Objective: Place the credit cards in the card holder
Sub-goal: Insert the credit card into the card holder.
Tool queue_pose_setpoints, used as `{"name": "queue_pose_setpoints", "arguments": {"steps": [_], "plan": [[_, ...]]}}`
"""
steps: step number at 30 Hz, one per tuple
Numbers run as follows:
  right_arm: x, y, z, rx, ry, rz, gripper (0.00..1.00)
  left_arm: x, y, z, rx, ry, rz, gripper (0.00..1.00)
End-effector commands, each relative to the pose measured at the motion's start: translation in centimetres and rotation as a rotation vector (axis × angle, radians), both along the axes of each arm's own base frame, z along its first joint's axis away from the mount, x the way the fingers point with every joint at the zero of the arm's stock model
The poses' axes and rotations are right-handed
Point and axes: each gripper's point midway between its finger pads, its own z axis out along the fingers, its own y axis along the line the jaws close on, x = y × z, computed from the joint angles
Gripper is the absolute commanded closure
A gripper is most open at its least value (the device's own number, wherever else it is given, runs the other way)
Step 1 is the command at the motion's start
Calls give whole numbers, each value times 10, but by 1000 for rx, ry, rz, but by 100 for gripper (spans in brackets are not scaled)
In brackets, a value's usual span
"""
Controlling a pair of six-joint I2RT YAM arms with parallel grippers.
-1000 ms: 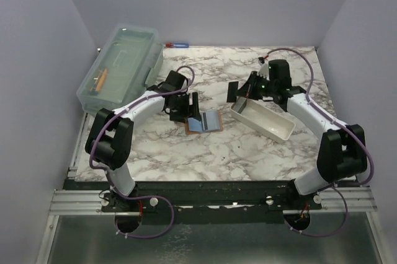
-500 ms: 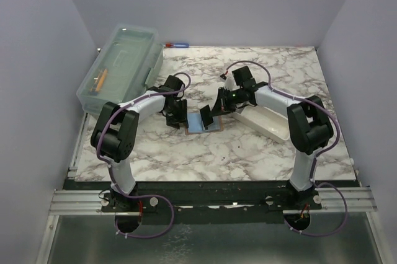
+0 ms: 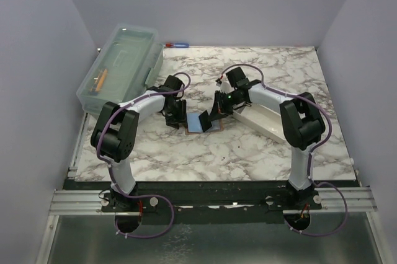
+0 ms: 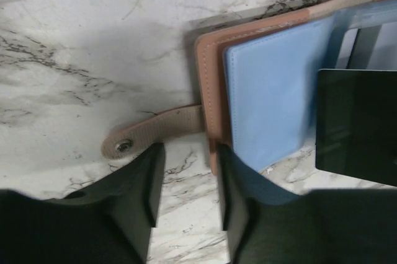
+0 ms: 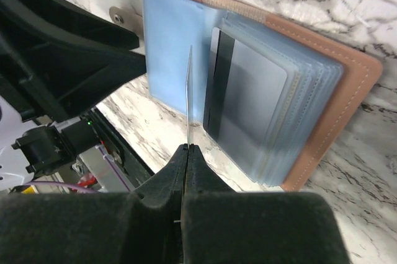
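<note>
The card holder (image 3: 200, 123) lies open on the marble, brown leather with light blue pages (image 5: 167, 41) and a snap strap (image 4: 155, 131). A card with a dark stripe (image 5: 248, 90) sits in one of its clear sleeves. My right gripper (image 5: 187, 147) is shut on a dark credit card (image 4: 356, 127), seen edge-on in the right wrist view, standing upright just above the open pages. My left gripper (image 4: 189, 152) is low at the holder's left edge. Its jaws are apart with bare marble between them, one finger beside the strap and the other over the blue page's corner.
A long white tray (image 3: 268, 121) lies just right of the holder, under the right arm. A clear lidded plastic box (image 3: 121, 66) stands at the back left. A small red and blue tool (image 3: 175, 45) lies by the back wall.
My right gripper has swung left from the white tray to over the open holder, carrying the dark card. My left gripper's jaws have narrowed at the holder's edge.
</note>
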Motion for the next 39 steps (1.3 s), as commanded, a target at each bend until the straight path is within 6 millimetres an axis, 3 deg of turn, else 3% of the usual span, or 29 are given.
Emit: {"name": "queue_pose_setpoints", "arguments": {"steps": [1,6,10,16,19,29,34,39], "plan": [[-6,-2,-11,-67,47,1,100,-2,4,10,5,-11,-11,47],[-7,-3,-15,-100,54,-5,100,8,0,44,-30,-95,-7,32],[-7,-5,-15,-123,51,-14,100,7,-14,36,-91,-48,-21,27],[-10,-8,-10,-129,38,-23,100,10,-15,39,-98,-71,-6,24],[-11,-6,-15,-126,55,-15,100,10,-17,31,-101,-49,-5,24],[-11,-2,-29,-128,76,17,100,7,-8,-12,-17,51,-2,42],[-5,-1,-34,-132,64,14,100,4,0,-19,28,62,3,56],[3,1,-37,-145,43,14,100,4,1,-18,34,57,4,63]]}}
